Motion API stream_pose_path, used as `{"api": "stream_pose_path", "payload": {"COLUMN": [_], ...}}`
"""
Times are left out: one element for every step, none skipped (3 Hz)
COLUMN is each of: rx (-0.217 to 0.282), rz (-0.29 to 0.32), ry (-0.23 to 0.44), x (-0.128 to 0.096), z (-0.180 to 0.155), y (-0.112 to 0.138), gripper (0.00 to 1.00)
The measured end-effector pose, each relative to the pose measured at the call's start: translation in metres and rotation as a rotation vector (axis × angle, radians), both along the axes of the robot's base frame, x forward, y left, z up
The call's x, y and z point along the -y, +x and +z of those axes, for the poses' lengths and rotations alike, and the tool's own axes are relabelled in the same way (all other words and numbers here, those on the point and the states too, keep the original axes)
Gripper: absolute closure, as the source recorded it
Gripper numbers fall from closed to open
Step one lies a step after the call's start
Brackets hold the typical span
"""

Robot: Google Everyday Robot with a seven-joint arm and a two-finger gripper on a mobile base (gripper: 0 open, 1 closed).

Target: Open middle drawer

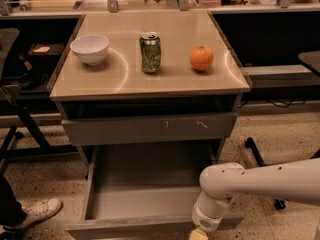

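Observation:
The middle drawer [142,191] is a wide shallow grey drawer, pulled far out below the cabinet top, and its grey tray interior shows with nothing in it. Its plain front edge [125,230] runs along the bottom of the view. My gripper [199,235] is at the drawer's front edge, right of centre, and is cut off by the bottom of the frame; only a pale tip shows below the white wrist [212,214]. The white arm [270,181] comes in from the right.
Above it, the taller grey drawer front with pale scratch marks [150,128] stands slightly ajar. On the tan top are a white bowl [90,49], a green can [150,52] and an orange [201,58]. A person's shoe [35,211] is on the floor at left.

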State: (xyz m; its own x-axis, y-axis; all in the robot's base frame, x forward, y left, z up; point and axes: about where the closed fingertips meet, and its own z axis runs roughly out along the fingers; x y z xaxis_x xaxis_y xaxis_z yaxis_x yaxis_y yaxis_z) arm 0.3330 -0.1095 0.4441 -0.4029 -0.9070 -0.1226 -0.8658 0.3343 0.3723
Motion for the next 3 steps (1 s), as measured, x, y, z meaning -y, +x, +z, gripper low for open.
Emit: {"api": "stream_pose_path", "payload": {"rx": [-0.022, -0.042, -0.095], "rz": [-0.027, -0.05, -0.112], "ry": [-0.01, -0.018, 0.002], "x": [0.016, 0.029, 0.044], "z": [0.008, 0.014, 0.018], "y": [-0.022, -0.041, -0.059], "gripper": [0.0, 0.0, 0.0]}}
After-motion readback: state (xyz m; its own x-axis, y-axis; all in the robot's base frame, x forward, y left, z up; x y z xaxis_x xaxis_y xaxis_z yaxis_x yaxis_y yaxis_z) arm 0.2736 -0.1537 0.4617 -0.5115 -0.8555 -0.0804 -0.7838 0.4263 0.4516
